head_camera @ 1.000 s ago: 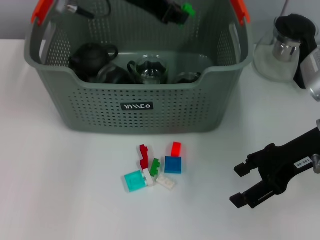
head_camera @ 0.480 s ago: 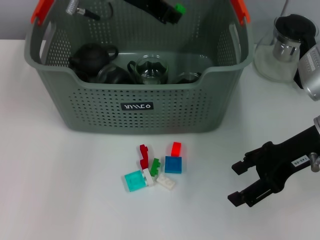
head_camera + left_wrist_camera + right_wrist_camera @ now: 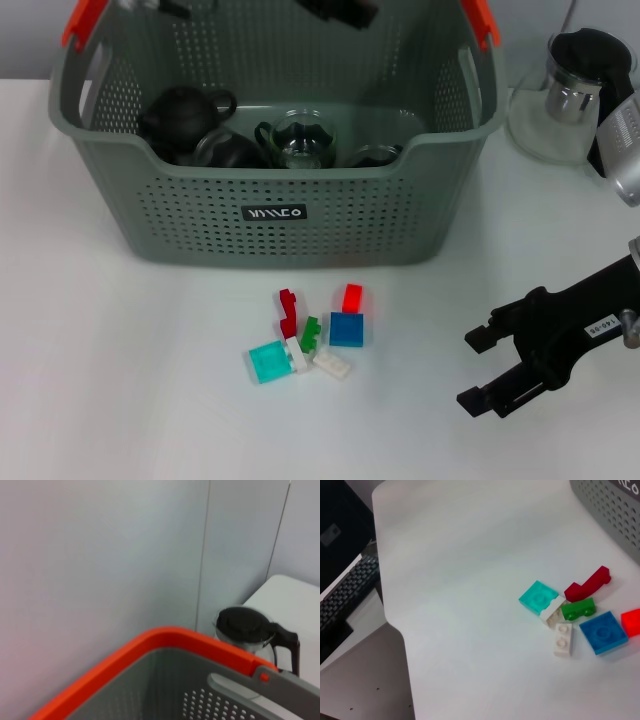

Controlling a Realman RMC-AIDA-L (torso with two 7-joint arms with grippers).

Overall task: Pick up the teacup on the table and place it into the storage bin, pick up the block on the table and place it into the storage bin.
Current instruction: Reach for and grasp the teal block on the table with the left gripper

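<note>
The right gripper (image 3: 492,370) hovers low over the white table (image 3: 120,400) at the near right, its two black fingers spread apart and holding nothing. To its left, well apart from it, a small heap of building blocks lies on the table: a turquoise flat block (image 3: 267,361), a white block (image 3: 331,364) touching it, another white block lying apart from it, a green block (image 3: 310,333), a dark red block (image 3: 288,312), a blue square block (image 3: 347,329) and a bright red block (image 3: 352,297) just behind the blue one. The right wrist view shows the same heap, with the turquoise block (image 3: 538,597) lying beside the green one (image 3: 578,609).

Behind the blocks stands the storage bin (image 3: 300,215), a grey-green perforated basket with orange handle ends and a black label on its near wall. Inside it sit a black teapot (image 3: 182,117), a glass teacup (image 3: 300,138) and other dark pieces (not clear enough to name).

To the right of the bin, a glass kettle (image 3: 572,95) with a black lid stands on the table.

The left gripper (image 3: 340,10) is high over the far part of the bin, mostly cut off; I cannot tell its state.
</note>
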